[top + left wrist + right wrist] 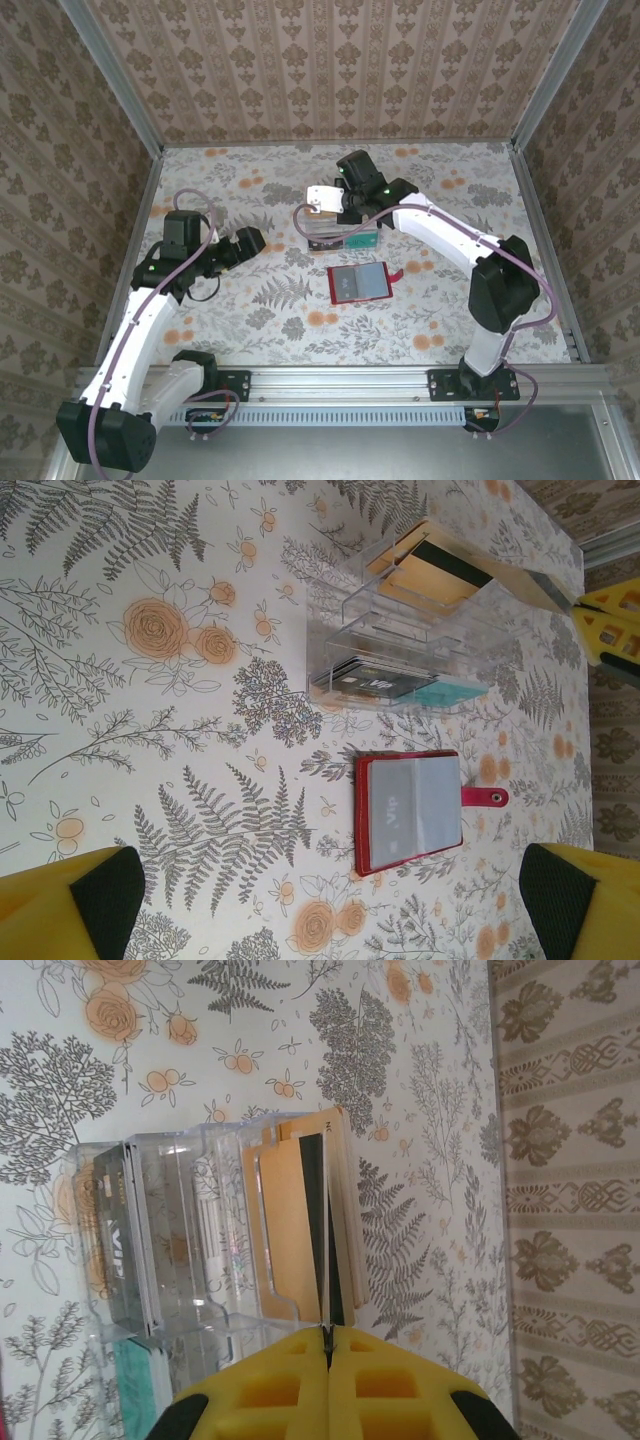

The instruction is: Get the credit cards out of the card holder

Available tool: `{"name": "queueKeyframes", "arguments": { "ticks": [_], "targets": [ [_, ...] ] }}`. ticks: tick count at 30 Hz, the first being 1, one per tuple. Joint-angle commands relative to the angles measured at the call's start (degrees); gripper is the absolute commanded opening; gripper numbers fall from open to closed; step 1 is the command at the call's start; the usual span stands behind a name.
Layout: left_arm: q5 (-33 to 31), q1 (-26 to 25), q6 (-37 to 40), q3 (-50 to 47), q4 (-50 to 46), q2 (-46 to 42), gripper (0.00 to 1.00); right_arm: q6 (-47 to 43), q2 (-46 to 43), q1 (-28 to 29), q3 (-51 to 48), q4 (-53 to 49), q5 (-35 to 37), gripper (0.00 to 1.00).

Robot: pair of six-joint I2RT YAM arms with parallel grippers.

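The red card holder [358, 283] lies open on the table, grey-blue inside up, its tab [484, 797] pointing right. A card marked "Vip" [392, 818] shows through its left sleeve. My left gripper [330, 920] hangs open above the table to the holder's left, holding nothing. My right gripper [327, 1338] is shut on the edge of a thin whitish credit card [322, 199] and holds it at the far end of the clear tray [335, 232]. A tan credit card with a dark stripe [290, 1220] stands in that end compartment beside the held card.
The tray's near compartments hold a dark card [375, 683] and a teal one [452, 692]. Patterned walls and metal rails [140, 130] enclose the floral table. Open tabletop lies left of the holder and in front of it.
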Motion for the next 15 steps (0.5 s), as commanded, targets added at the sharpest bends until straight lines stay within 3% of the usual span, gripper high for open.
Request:
{"name": "queueKeyframes", "arguments": {
  "ticks": [1,15],
  "targets": [
    [0.51,0.50,0.72,-0.79,-0.94,-0.90,1.00,-2.50,1.89,0.35,2.10,-0.95,-0.33,0.00],
    [0.46,0.85,0.58,-1.95,-0.63,-1.55,1.00,-2.10,6.03,0.35,3.75,-1.38,-0.96,0.00]
  ]
}}
